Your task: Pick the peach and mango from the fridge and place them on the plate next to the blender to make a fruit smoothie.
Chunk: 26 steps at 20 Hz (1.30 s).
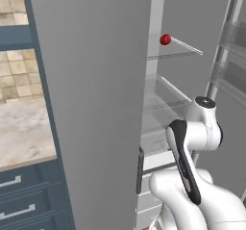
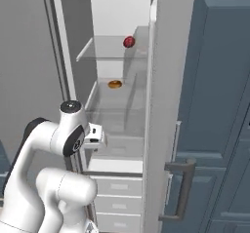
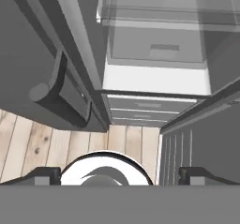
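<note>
Glass shelves in open fridge (image 2: 105,12): red fruit (image 2: 129,42) above, orange fruit (image 2: 114,84) below.

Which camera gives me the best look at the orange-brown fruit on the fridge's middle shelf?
The right base view: the orange-brown fruit lies unobstructed on the middle glass shelf, below the red fruit. The left base view catches the red fruit but not this one. The hand view looks down at the fridge's drawers.

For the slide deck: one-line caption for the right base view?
Open fridge with a red fruit on the upper glass shelf, an orange fruit below, arm raised in front.
</note>
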Tool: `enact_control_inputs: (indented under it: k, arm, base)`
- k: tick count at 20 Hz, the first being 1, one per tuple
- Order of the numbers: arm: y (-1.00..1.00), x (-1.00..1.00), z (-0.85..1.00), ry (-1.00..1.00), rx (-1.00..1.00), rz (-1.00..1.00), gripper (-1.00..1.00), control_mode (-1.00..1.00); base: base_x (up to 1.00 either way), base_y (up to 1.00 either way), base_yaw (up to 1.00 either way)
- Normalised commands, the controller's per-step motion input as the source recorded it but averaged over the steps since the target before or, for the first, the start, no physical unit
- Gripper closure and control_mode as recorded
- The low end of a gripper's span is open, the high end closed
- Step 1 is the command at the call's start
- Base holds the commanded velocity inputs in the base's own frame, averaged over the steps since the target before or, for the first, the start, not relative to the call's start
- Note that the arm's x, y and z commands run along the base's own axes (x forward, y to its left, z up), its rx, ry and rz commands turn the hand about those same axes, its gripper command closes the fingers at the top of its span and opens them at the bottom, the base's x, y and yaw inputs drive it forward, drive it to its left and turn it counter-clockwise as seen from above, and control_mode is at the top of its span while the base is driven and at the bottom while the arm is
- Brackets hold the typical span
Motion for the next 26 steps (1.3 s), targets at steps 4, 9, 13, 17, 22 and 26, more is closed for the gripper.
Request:
enact_control_inputs:
  k: [4, 9, 13, 17, 22, 26]
  arm:
    - [0.00, 0.00, 0.00, 0.00, 0.00, 0.00, -1.00, 1.00]
    - [0.00, 0.00, 0.00, 0.00, 0.00, 0.00, -1.00, 1.00]
    - [-0.05, 0.02, 0.05, -0.02, 0.01, 0.02, -1.00, -1.00]
    - [-0.12, 0.00, 0.80, -0.17, 0.00, 0.00, -1.00, -1.00]
    - [-0.25, 0.00, 1.00, -0.20, 0.00, 0.00, -1.00, -1.00]
    - [-0.19, 0.00, 1.00, -0.19, 0.00, 0.00, -1.00, -1.00]
  base:
    - [0.55, -0.41, 0.14]
    - [0.43, -0.14, 0.10]
    - [0.27, -0.06, 0.08]
    - [0.00, 0.00, 0.00]
    - [0.00, 0.00, 0.00]
    - [0.00, 0.00, 0.00]
